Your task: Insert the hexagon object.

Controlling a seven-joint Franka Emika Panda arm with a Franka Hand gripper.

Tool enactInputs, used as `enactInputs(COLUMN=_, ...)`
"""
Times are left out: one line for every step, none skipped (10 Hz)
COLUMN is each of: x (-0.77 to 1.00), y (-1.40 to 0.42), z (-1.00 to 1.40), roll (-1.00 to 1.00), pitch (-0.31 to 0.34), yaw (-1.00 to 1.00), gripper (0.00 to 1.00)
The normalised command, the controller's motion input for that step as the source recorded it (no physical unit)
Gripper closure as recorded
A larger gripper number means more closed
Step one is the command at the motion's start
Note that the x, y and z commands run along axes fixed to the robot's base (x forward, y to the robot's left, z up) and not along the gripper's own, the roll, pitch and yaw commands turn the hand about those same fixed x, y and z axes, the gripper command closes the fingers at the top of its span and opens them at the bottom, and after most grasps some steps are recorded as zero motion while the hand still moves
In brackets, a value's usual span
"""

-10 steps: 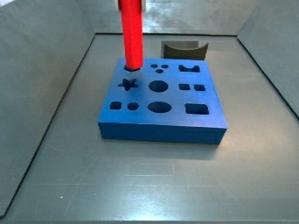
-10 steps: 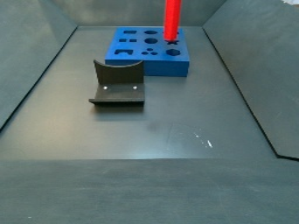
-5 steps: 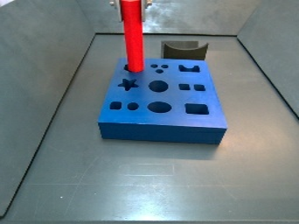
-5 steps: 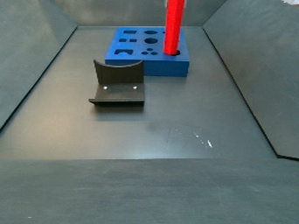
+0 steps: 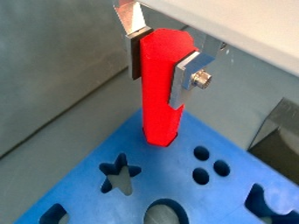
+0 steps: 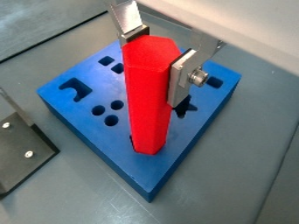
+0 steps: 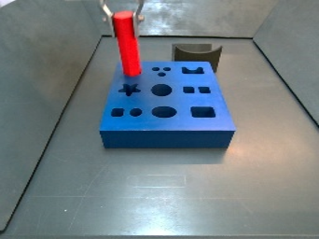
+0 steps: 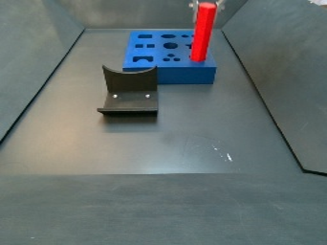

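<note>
The hexagon object, a long bright red rod [image 7: 125, 42], stands nearly upright with its lower end in the hole at the far left corner of the blue block [image 7: 166, 126], just behind the star hole [image 7: 131, 91]. My gripper [image 7: 121, 7] is shut on the rod's upper end. In both wrist views the silver fingers clamp the rod [image 5: 162, 96] [image 6: 149, 105] from two sides, with the gripper [image 5: 162, 57] [image 6: 158, 54] above the block [image 5: 128, 188] [image 6: 82, 118]. In a side view the rod [image 8: 202, 33] rises from the block [image 8: 166, 59].
The dark fixture [image 8: 128, 91] stands on the grey floor beside the block; it also shows behind the block in a side view [image 7: 193, 51] and in a wrist view [image 6: 17, 149]. Grey sloping walls [image 7: 62, 112] enclose the floor.
The gripper has come down with the rod, so the rod's top now shows and its lower end sits deeper in the corner hole. The block has shifted slightly.
</note>
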Motion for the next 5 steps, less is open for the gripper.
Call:
enactInputs(x=0.00, y=0.03, z=-0.90, roll=0.00, pitch=-0.146, yaw=-0.20, gripper=1.00)
enactInputs(x=0.02, y=0.04, z=-0.89, roll=0.00, pitch=-0.156, yaw=-0.18, gripper=1.00)
enactInputs(x=0.02, y=0.05, z=-1.00, roll=0.00, pitch=-0.081, yaw=-0.15, gripper=1.00)
enactInputs(x=0.04, y=0.06, z=-0.67, roll=-0.14, pitch=-0.204, yaw=-0.05, gripper=1.00)
enactInputs(x=0.14, y=0.00, z=-0.20, roll=0.00, pitch=-0.006, yaw=0.00, gripper=1.00)
